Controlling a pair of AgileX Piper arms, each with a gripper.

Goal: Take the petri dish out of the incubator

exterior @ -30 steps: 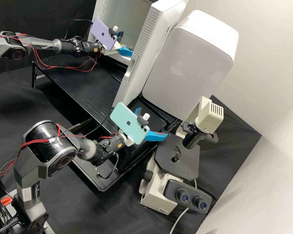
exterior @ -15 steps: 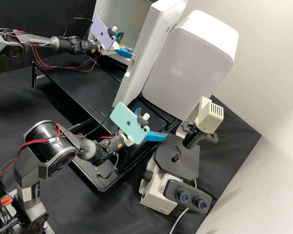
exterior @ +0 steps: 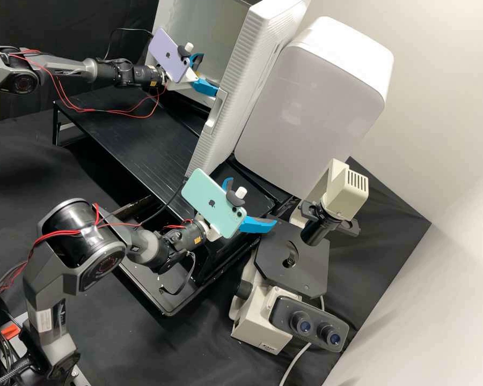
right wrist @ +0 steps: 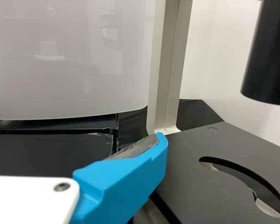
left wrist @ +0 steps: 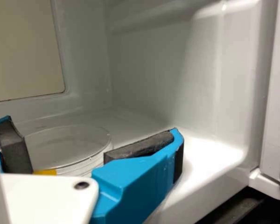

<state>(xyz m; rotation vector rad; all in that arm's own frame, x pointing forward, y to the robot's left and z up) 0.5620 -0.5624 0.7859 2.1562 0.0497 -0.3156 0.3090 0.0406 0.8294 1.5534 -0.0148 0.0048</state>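
Our left gripper (left wrist: 88, 140) has shifted only slightly inside the incubator (left wrist: 186, 79); its jaws stand apart, the petri dish (left wrist: 65, 147) between them on the chamber floor. Reach done, we judge; clamping and withdrawal remain.

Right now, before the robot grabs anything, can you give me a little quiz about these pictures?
1. True or false: the petri dish lies inside the incubator.
2. What lies between the fingers of the left gripper? A) the petri dish B) a bottle C) nothing
3. Fill in: the right gripper hangs beside the microscope's black ____.

Key: 1 true; 2 A; 3 stage.
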